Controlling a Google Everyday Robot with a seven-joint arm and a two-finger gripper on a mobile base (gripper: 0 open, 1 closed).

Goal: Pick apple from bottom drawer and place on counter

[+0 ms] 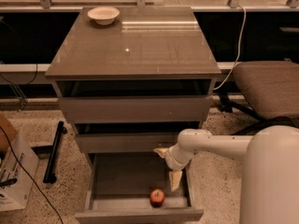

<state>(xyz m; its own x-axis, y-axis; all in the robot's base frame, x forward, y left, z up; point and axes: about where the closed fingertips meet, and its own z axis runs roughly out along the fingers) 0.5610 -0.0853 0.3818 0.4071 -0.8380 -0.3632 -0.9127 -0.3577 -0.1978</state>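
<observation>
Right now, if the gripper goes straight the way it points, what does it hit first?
The gripper, open above the bottom drawer, points down into it. It would probably meet the drawer floor just behind the apple first, though depth is unclear.

Dim, warm light from above. The glossy surface (135, 50) carries glare: a bright streak at the far edge, a small spot near centre. Deep shadow fills the gaps over the upper drawers (135, 108). The pale hand (168, 165), over the right side of the bottom drawer (121, 181), catches the light.

Red apple (157, 197) in grey bottom drawer (120, 177); cream claw (168, 166) over that drawer; glossy grey-brown counter (135, 50); cream bowl (103, 15).
</observation>
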